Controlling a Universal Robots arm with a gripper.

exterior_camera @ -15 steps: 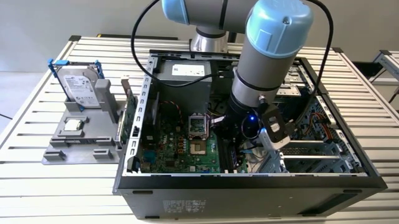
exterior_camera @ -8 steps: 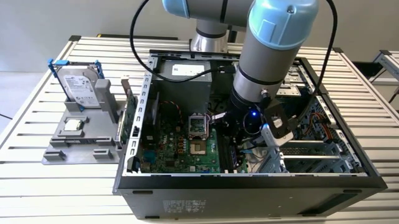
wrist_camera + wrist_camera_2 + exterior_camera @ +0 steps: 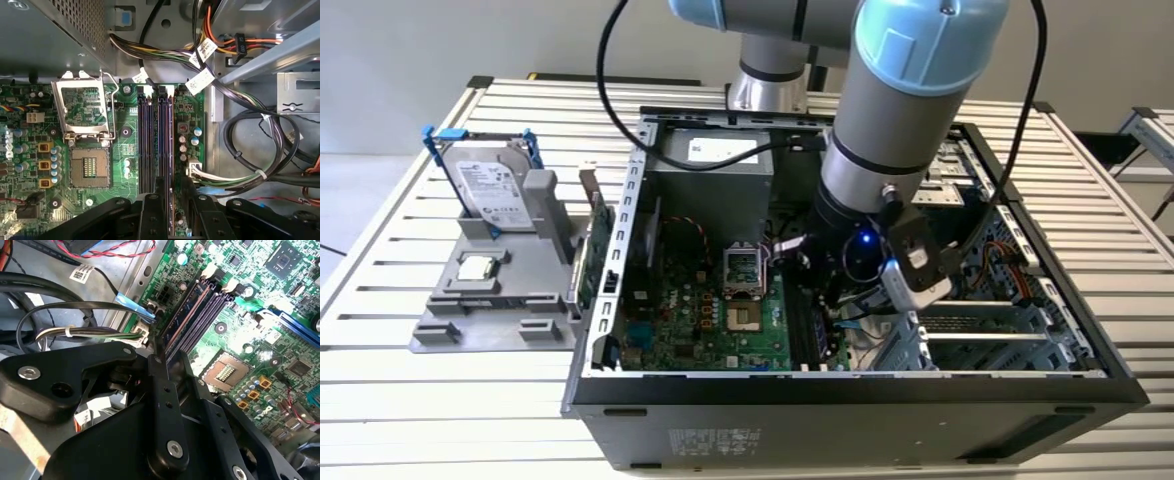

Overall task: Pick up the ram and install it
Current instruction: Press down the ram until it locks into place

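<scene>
Gripper (image 3: 167,210) down inside computer case (image 3: 607,300), clenched on ram (image 3: 166,150) standing in memory slots (image 3: 146,145) beside empty processor socket (image 3: 89,167).

Black gripper (image 3: 167,210) sits over dark memory slots (image 3: 155,135); bundled black cables (image 3: 250,150) crowd one side, open silver CPU socket (image 3: 89,135) the other.

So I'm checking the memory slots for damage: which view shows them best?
The first wrist view: it looks straight onto the memory slots, nearly full length. The second wrist view shows them slanted and foreshortened. In the exterior view they are a dark strip beside the arm.
</scene>
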